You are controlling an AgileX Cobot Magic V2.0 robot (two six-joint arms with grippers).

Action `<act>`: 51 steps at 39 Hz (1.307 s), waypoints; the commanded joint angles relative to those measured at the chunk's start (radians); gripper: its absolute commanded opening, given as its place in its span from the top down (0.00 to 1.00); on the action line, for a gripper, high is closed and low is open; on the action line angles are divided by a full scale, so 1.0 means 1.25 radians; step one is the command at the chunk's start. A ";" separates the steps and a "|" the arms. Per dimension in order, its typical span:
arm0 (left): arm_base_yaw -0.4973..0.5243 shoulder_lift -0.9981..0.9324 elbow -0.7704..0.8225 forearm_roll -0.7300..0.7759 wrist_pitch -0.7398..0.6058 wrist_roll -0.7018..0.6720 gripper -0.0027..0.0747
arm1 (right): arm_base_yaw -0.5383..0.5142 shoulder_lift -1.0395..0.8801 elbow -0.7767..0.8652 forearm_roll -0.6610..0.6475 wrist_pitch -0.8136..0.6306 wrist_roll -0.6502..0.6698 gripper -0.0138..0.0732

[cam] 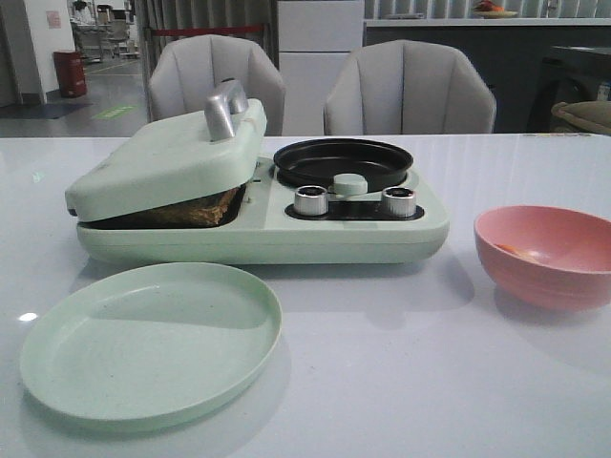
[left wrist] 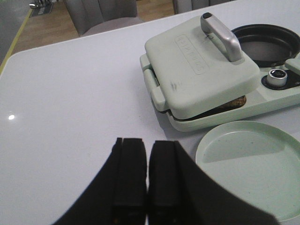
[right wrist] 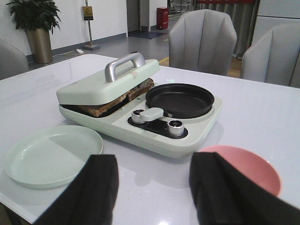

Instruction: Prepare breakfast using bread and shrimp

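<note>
while the lid [cam: 162,162] covers the bread [cam: 196,212], plate [cam: 143,348] sits beside.

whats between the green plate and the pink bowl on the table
Nothing: in the front view, only bare white table lies between the green plate and the pink bowl.

Two grey chairs [cam: 218,81] behind white table [cam: 401,382]; potted plant [right wrist: 33,28].
</note>
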 commanded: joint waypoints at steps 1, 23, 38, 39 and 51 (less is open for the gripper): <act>-0.004 -0.064 0.025 -0.006 -0.082 -0.010 0.82 | -0.002 -0.010 -0.019 -0.013 -0.069 -0.002 0.32; -0.004 -0.199 0.131 -0.017 -0.142 -0.010 0.82 | -0.002 -0.010 -0.019 -0.012 -0.162 -0.002 0.32; -0.004 -0.199 0.131 -0.017 -0.142 -0.010 0.82 | -0.002 0.089 -0.109 -0.006 -0.036 0.000 0.32; -0.004 -0.199 0.131 -0.017 -0.142 -0.010 0.82 | -0.002 0.115 -0.128 -0.006 -0.016 0.000 0.32; -0.004 -0.199 0.131 -0.019 -0.142 -0.010 0.82 | -0.002 0.374 -0.316 -0.006 0.126 0.028 0.32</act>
